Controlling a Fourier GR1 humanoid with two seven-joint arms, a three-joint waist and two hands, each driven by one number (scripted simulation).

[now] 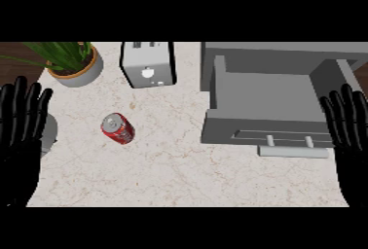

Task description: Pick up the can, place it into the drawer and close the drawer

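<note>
Centre-left of frame: can untouched on surface | drawer open, right side | left robot hand, right robot hand spread, empty | pick, place, close all pending

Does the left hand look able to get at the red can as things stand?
Probably yes: the left hand rests open at the view's left, and past a grey thing beside it, bare counter leads to the red can.

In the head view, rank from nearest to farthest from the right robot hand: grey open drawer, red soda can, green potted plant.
1. Grey open drawer, beside the right robot hand.
2. Red soda can, centre-left on the counter.
3. Green potted plant, far left corner.
</note>
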